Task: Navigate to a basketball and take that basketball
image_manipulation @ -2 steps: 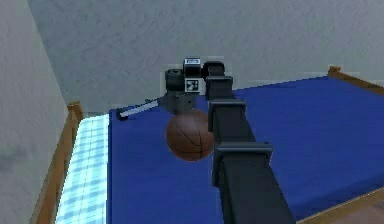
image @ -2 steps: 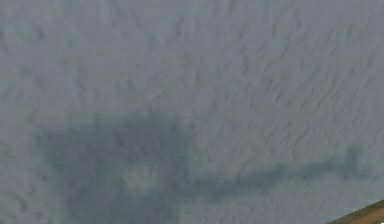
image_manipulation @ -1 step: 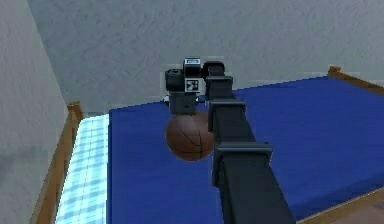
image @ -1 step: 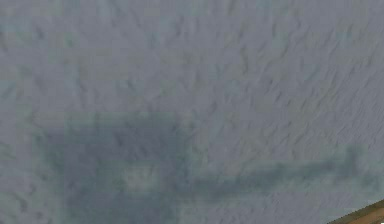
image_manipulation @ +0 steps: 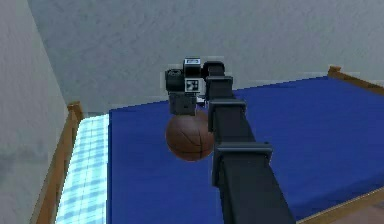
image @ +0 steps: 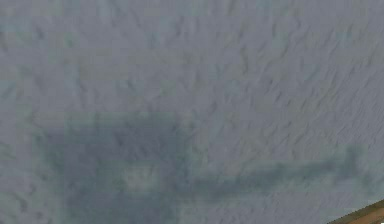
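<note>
In the arm side view an orange-brown basketball shows against the blue bed cover, just left of the dark arm bar. The gripper sits right above the ball, beside the two white marked squares. Its far end merges with the ball, and the ball has the bed behind it, so I cannot tell whether the gripper holds anything or whether the ball rests on the cover.
The bed has a wooden frame and a pale checked strip along its left side. Grey walls stand behind and to the left of it. A grey wall faces the forward view, with a wooden edge at bottom right.
</note>
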Controlling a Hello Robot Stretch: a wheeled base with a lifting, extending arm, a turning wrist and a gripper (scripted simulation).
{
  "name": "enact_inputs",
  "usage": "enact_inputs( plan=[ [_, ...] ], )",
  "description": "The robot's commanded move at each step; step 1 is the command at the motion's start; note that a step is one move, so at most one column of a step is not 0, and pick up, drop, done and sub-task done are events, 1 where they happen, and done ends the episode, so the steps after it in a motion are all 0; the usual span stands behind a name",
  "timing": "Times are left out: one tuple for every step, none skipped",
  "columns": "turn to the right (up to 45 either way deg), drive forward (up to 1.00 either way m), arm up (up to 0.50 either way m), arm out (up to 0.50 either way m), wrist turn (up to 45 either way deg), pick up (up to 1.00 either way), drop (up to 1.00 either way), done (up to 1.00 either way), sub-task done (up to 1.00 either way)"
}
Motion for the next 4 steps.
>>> enact_inputs(
  plan=[
    [0.0, 0.0, -0.2, 0.0, 0.0, 0.0, 0.0, 0.0, 0.0],
    [0.0, 0.0, 0.0, 0.0, 0.0, 1.0, 0.0, 0.0, 0.0],
    [0.0, 0.0, 0.1, 0.0, 0.0, 0.0, 0.0, 0.0, 0.0],
    [0.0, 0.0, 0.0, 0.0, 0.0, 0.0, 0.0, 1.0, 0.0]
  ],
)
